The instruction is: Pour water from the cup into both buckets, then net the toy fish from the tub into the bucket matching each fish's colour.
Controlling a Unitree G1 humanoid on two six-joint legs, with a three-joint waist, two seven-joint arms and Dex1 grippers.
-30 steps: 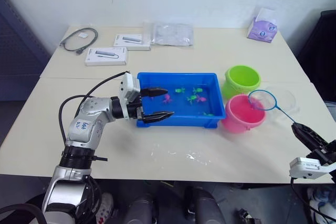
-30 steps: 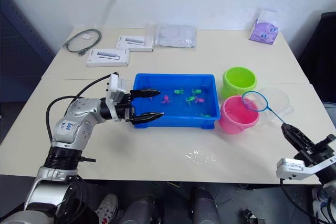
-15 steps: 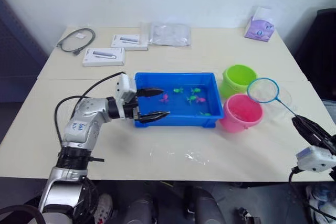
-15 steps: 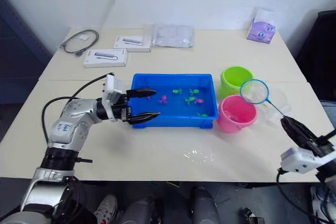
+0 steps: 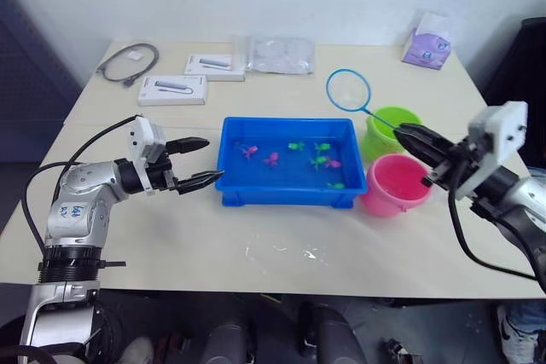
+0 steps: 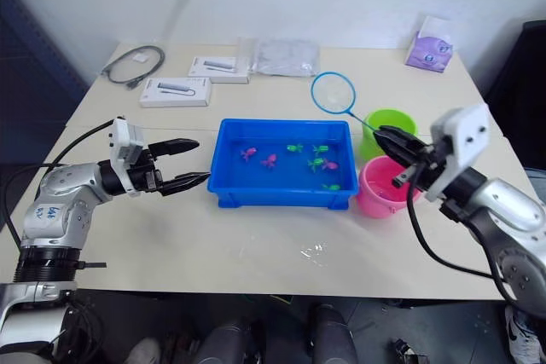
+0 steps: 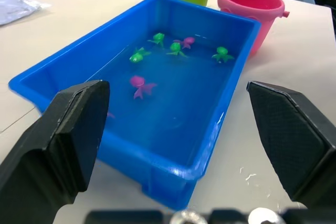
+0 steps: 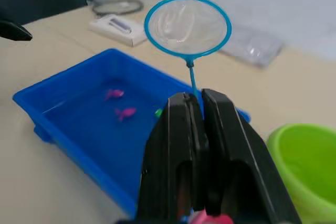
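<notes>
Right end effector [image 5: 409, 136] grips the net [image 5: 349, 91] by its handle, hoop raised above the blue tub's [image 5: 293, 195] far edge.
Left end effector [image 5: 203, 162] is spread open, empty, beside the tub's left end on the table [image 5: 256, 253].

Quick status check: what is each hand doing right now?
Left hand: open, holding nothing, beside the tub.
Right hand: shut on the net handle, hoop raised above the tub's far edge.

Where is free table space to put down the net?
Bare patches: the near strip of the table in front of the tub, and the stretch between tub and white boxes. Crowded: right of the tub, where both buckets stand close together.
</notes>
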